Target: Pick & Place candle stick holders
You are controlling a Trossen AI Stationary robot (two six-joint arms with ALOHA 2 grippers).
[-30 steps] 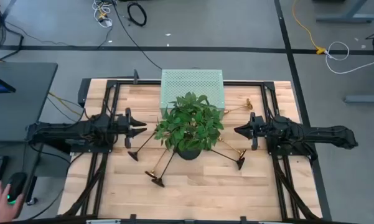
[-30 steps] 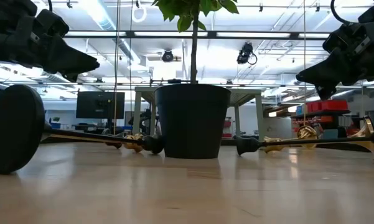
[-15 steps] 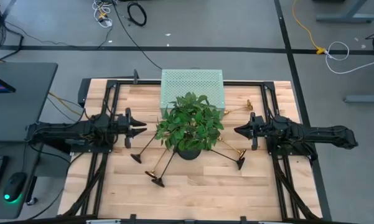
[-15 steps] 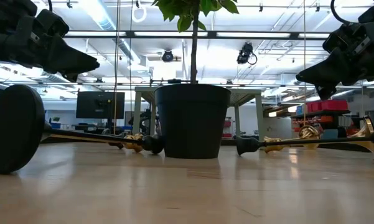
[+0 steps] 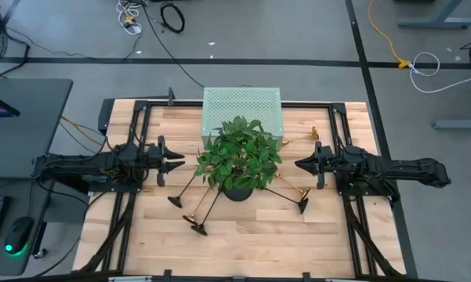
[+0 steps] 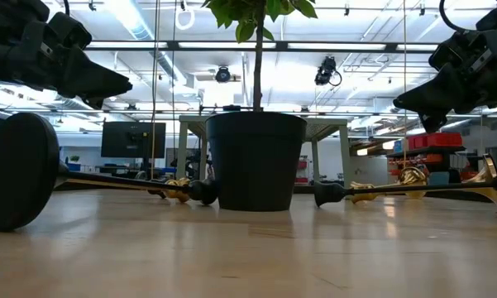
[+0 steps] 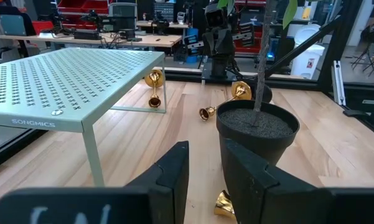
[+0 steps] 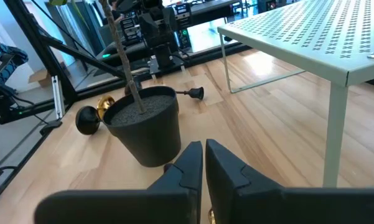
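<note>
Several slender candlesticks lie on their sides on the wooden table around a potted plant [image 5: 239,160]. Left of the pot lie a black one [image 5: 175,201], a gold one [image 5: 190,218] and another black one [image 5: 198,229]. Right of it lie a black one [image 5: 303,207] and a gold one [image 5: 303,192]. One more gold one [image 5: 302,135] lies by the box. My left gripper [image 5: 180,162] hovers left of the plant, open by a narrow gap [image 7: 205,168], empty. My right gripper [image 5: 299,164] hovers right of the plant, shut [image 8: 204,163], empty.
A pale green perforated box [image 5: 241,112] stands on thin legs at the far middle of the table, behind the plant. The black pot [image 6: 256,161] stands between the two grippers. Black frame rails run along the table's left and right sides. Bare wood lies along the near edge.
Both arms have kept still. The base of the black candlestick left of the pot has drifted a little toward the near right. A person's hand on the mouse beside the table's near left corner has gone out of view.
</note>
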